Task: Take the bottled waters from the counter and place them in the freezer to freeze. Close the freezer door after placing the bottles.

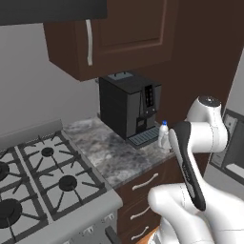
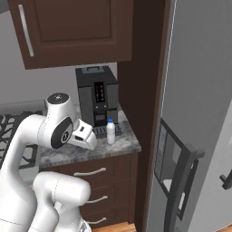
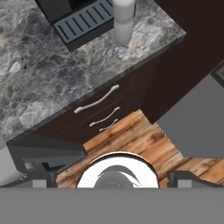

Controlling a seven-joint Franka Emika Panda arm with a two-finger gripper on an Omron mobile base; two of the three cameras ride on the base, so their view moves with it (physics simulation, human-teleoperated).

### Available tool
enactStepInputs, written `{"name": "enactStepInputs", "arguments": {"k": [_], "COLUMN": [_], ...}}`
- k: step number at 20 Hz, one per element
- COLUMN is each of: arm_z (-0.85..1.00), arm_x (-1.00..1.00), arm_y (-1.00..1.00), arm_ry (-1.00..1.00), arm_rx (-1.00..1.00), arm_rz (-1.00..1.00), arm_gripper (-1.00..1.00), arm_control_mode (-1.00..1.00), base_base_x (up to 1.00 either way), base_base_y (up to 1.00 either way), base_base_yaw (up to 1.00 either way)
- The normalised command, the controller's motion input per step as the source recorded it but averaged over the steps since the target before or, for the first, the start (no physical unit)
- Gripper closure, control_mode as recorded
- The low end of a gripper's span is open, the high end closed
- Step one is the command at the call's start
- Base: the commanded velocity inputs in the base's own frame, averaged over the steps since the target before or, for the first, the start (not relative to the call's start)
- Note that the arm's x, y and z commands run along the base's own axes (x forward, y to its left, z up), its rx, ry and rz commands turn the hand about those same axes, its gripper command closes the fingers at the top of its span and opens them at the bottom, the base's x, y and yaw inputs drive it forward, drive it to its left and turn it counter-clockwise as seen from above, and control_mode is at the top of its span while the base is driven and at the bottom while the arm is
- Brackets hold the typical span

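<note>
On the speckled stone worktop (image 2: pixel 68 152), just in front of the black coffee machine's (image 2: pixel 96 97) drip tray (image 3: pixel 83 22) and near the worktop's right end, stands a milky white water bottle (image 2: pixel 110 131) with a blue cap, upright and apart from the edge. It looks like a light, slim plastic bottle, fairly stiff if full but smooth and rounded, so it could slip or tip under a sideways nudge; I would take it around the middle of the body, below the cap, squeezing square across it. The end effector (image 3: pixel 107 177) hangs above the dark brown drawers (image 3: pixel 98 111) and wooden floor, its fingers spread wide and empty. To the right, the freezer door (image 2: pixel 190 136) stands open.
</note>
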Motion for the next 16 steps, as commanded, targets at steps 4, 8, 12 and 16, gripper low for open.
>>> {"name": "enactStepInputs", "arguments": {"k": [4,8,12,16], "arm_z": [0.00,0.00,0.00,-0.15], "arm_x": [0.00,0.05,0.31,0.64], "arm_y": [0.00,0.00,0.00,0.08], "arm_ry": [0.00,-0.11,-0.12,-0.16], "arm_rx": [0.00,0.00,-0.02,-0.09], "arm_rz": [0.00,-0.16,-0.21,-0.18], "arm_gripper": [-1.00,-1.00,-1.00,-1.00], "arm_control_mode": [1.00,-1.00,-1.00,-1.00], "base_base_x": [0.00,0.00,0.00,0.00], "base_base_y": [0.00,0.00,0.00,0.00], "base_base_yaw": [-0.08,-0.03,0.00,0.00]}}
